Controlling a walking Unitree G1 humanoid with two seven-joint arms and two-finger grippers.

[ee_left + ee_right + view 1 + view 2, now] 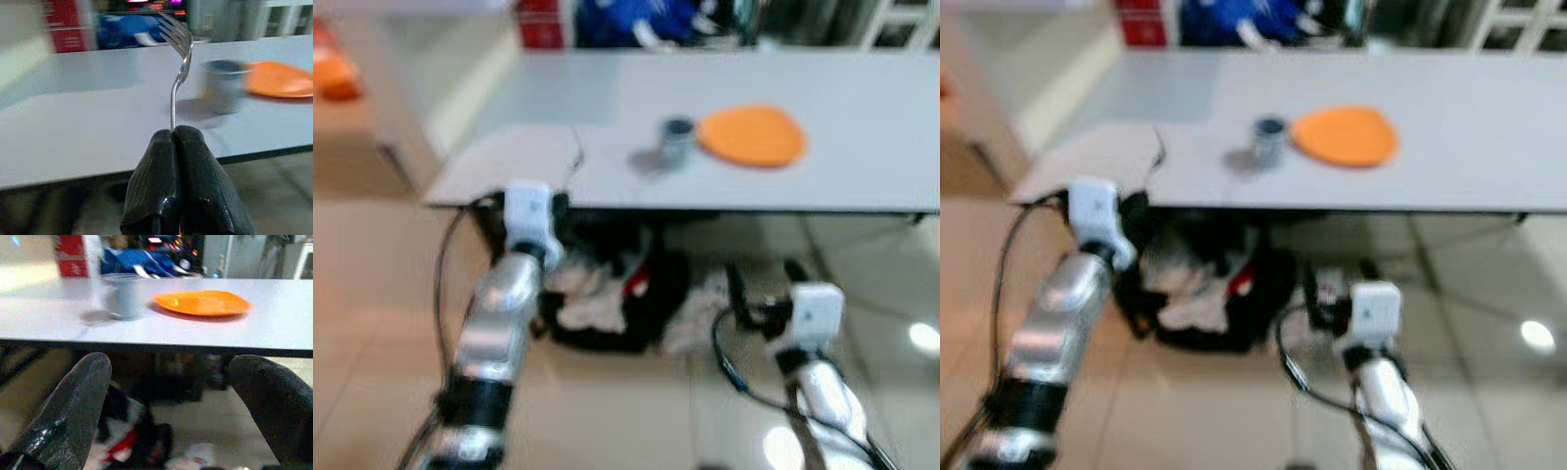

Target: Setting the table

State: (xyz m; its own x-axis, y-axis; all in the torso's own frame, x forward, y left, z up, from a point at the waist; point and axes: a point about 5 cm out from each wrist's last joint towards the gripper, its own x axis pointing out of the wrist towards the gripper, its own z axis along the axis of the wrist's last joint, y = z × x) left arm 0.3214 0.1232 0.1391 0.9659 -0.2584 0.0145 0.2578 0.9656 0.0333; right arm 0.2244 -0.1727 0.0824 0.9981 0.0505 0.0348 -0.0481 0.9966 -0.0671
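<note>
A pale grey table (862, 147) stood over a glossy tiled floor (372, 323). On its top sat a grey cup (676, 140), with an orange plate (751, 135) just beside it at 3 o'clock.

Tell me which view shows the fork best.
The left wrist view: the fork stands upright, its handle pinched in the left gripper, tines sharp against the blue bag behind the table. In the blurred eye views it cannot be made out near that arm.

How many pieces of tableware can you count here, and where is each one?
3: an orange plate on the table, a cup just to its left, and a fork gripped in the left claw.
</note>
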